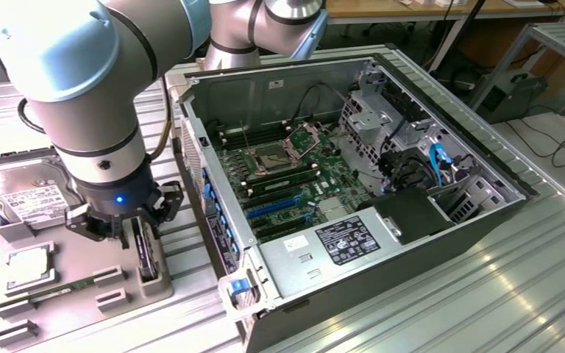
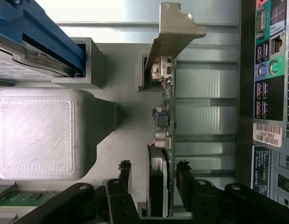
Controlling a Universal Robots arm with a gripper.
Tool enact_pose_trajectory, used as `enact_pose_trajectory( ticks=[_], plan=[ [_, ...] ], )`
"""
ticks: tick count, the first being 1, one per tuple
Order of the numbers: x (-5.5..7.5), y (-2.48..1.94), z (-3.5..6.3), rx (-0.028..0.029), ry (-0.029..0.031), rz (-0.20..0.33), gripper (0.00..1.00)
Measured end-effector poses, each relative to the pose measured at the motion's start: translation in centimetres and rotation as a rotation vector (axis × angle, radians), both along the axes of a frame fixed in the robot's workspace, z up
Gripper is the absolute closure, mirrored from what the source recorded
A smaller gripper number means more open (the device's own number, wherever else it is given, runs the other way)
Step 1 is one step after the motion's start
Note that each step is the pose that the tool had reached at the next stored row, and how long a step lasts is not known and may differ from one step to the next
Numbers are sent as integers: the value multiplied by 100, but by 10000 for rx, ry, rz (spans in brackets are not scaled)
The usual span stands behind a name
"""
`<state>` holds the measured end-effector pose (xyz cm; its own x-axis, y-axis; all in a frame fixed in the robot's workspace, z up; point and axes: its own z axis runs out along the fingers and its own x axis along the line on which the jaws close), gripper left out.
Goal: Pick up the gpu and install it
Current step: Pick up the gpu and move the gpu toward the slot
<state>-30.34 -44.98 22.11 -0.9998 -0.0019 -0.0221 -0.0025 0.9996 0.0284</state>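
The gripper (image 2: 153,170) straddles the gpu (image 2: 165,116) standing on edge in the grey holder tray (image 2: 128,93), jaws open with a gap on one side.

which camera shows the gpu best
The wrist view: the gpu stands on edge in the gray holder, its silver bracket and components plain. The exterior view gives a dark sliver of it below the gripper.
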Motion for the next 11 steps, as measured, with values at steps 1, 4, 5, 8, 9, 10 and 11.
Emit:
enact_pose_trajectory(
  ticks=[1, 4, 5, 8, 9, 10, 11],
  plan=[
    [0, 0, 0, 0, 0, 0, 48],
    [0, 0, -7, 2, -2, 0, 55],
    [1, 1, -10, 3, -3, 0, 55],
    [0, 0, -14, 2, -1, 0, 56],
    [0, 0, -14, 1, -2, 0, 63],
    [0, 0, -14, 1, -2, 0, 69],
    [0, 0, -14, 1, -2, 0, 69]
  ],
)
